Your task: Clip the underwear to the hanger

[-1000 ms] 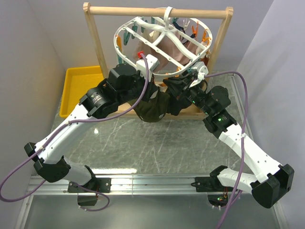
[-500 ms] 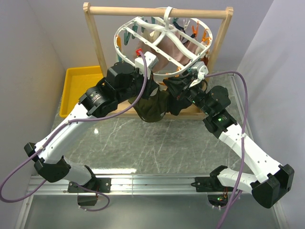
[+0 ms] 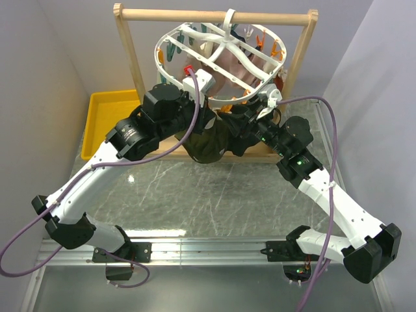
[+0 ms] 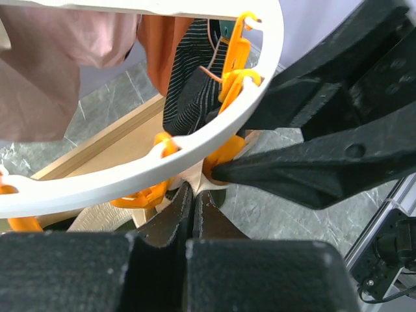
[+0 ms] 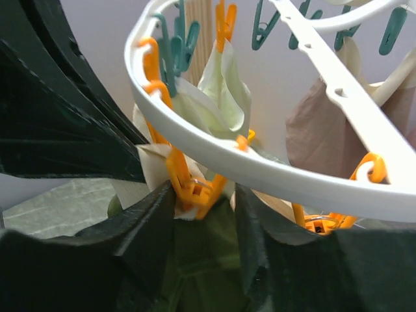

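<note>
The white oval hanger (image 3: 170,83) hangs by its hook from the wooden rail. Below its near rim droops the dark olive underwear (image 3: 207,144). In the left wrist view my left gripper (image 4: 193,190) is shut on the pale beige waistband, right under the hanger ring (image 4: 97,179) and beside an orange clip (image 4: 224,156). In the right wrist view my right gripper (image 5: 203,195) stands open around that orange clip (image 5: 195,188). A piece of waistband (image 5: 153,162) sits in the clip, and green fabric (image 5: 208,260) hangs between the fingers.
A wooden rail frame (image 3: 214,14) carries the hanger. On the ring hang a pinkish-beige garment (image 3: 231,65), a black striped one (image 4: 192,84) and a pale cloth (image 5: 224,91). A yellow bin (image 3: 107,120) sits at the back left.
My left gripper has risen a little toward the ring with the waistband in it. The hanger has tipped slightly. The right gripper has stayed at the clip.
</note>
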Controlling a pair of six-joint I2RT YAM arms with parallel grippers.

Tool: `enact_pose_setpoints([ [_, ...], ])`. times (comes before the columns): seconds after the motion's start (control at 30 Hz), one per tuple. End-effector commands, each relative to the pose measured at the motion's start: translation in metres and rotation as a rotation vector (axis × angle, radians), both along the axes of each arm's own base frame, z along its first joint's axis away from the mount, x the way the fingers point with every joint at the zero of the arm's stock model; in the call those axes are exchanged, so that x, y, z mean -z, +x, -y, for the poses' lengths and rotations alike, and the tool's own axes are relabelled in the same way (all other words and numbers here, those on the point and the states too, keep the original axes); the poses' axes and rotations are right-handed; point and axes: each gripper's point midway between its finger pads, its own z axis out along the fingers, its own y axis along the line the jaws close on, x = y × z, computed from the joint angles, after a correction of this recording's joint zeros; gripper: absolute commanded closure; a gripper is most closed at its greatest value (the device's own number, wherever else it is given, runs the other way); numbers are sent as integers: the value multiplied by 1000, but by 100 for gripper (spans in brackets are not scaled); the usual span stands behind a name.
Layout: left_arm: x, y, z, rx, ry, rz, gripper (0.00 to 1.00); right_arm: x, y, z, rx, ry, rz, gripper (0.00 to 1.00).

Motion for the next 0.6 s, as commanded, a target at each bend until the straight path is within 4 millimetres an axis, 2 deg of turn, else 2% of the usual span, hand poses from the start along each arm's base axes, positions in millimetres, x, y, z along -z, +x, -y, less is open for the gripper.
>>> enact_pose_setpoints([
  [0.0,-38,-8,-8,16,-84,89,100,-19,-2,0,-1,24,23,49],
  [0.33,-19,-10,-6,35,-54,65,100,-27,-9,4,-3,27,26,36],
  [0.43,-14,-10,-5,40,-44,58,100,-34,-16,6,-12,30,35,30],
  [0.57,-9,-14,0,73,-42,53,100,-33,-26,9,-34,15,16,26],
])
